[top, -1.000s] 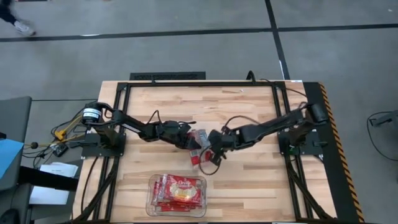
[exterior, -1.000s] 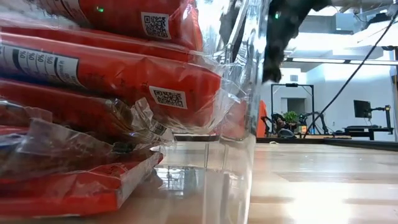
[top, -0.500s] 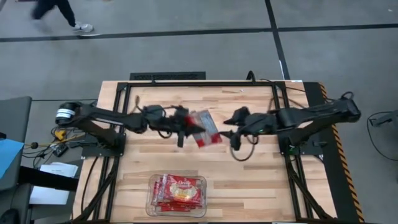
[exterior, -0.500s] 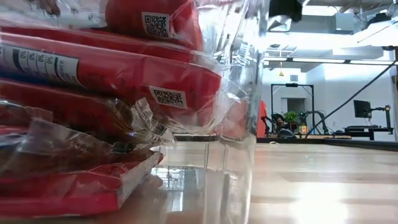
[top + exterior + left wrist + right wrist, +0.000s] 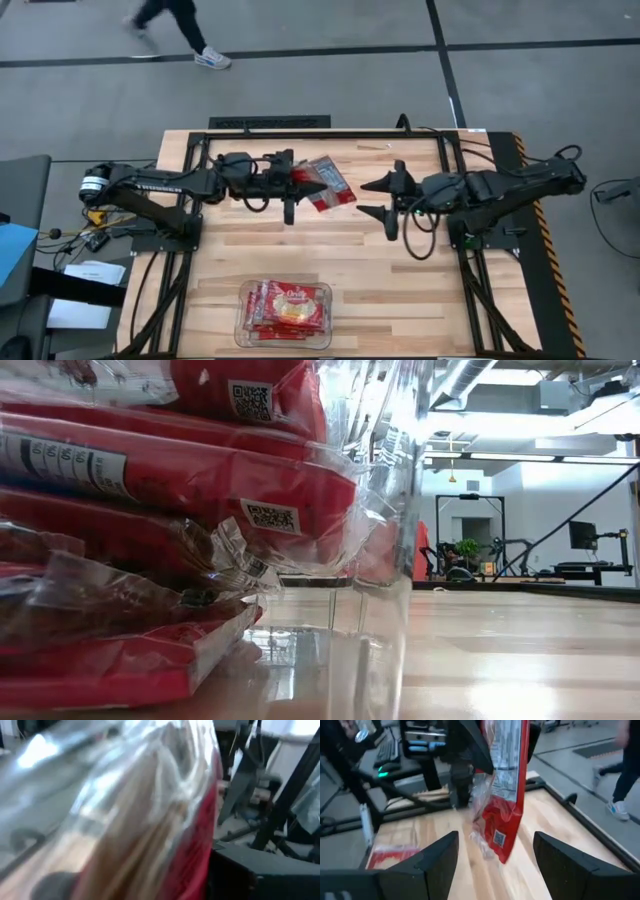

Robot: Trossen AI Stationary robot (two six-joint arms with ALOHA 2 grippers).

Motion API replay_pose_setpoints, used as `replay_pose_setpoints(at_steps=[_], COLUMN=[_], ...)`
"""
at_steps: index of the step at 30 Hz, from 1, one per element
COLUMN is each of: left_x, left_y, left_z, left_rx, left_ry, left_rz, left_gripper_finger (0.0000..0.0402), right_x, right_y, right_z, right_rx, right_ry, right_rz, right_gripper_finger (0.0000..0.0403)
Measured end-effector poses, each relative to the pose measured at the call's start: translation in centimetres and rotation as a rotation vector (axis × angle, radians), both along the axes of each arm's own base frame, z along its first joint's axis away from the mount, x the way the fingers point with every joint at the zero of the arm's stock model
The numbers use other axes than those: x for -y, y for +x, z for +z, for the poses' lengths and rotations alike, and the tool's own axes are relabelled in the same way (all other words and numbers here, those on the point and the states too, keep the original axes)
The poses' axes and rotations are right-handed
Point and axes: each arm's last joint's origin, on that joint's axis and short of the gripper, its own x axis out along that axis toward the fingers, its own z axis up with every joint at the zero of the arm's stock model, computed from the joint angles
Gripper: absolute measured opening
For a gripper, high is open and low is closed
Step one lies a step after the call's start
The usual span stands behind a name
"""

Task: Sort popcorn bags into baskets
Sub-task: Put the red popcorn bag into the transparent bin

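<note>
A: Where is the loose popcorn bag [image 5: 325,184]?

B: Up over the far half of the table [image 5: 420,280], just left of centre. The left gripper [image 5: 296,184] is clenched on its left edge, and the red packet hangs off the table surface, as the right wrist view shows it [image 5: 504,785] dangling with a QR code near its lower corner.

A: And the right gripper [image 5: 388,202]?

B: Released. Its 2 fingers are spread wide, pointing left toward the bag but apart from it, with bare wood between them.

A: The other popcorn bags [image 5: 285,308]?

B: Stacked in the clear basket [image 5: 243,325] at the near edge of the table, a little left of centre. The top one shows a yellow popcorn picture. In the low view the red packets [image 5: 170,470] press against the tub's clear wall [image 5: 395,510], several layers deep.

A: Anything from the left wrist view?

B: Only crinkled clear wrap and a red edge of the held bag [image 5: 200,835], filling most of the view.

A: Anyone around?

B: A person [image 5: 175,25] is on the floor beyond the far left of the table.
</note>
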Motion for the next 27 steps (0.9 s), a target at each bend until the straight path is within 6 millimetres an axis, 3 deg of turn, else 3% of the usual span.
replay_pose_setpoints(at_steps=[10,20,24,27], left_x=[0.0,0.0,0.0,0.0], left_y=[-0.1,-0.1,-0.1,-0.1], left_z=[0.4,0.5,0.5,0.5], left_rx=[0.041,0.047,0.047,0.047], left_ry=[-0.011,-0.017,-0.015,-0.016], left_rz=[-0.001,-0.002,-0.001,0.001], left_gripper_finger=[0.0018,0.0016,0.0020,0.0025], right_x=[0.7,1.5,1.9,1.9], right_y=[2.3,2.9,3.6,4.0], right_z=[-0.9,-0.7,-0.9,-1.3], right_rx=[-0.001,0.042,0.047,0.029], right_ry=[-0.003,0.002,0.018,0.017], right_rz=[0.031,0.034,0.078,0.090], right_gripper_finger=[0.0282,0.0277,0.0249,0.0201])
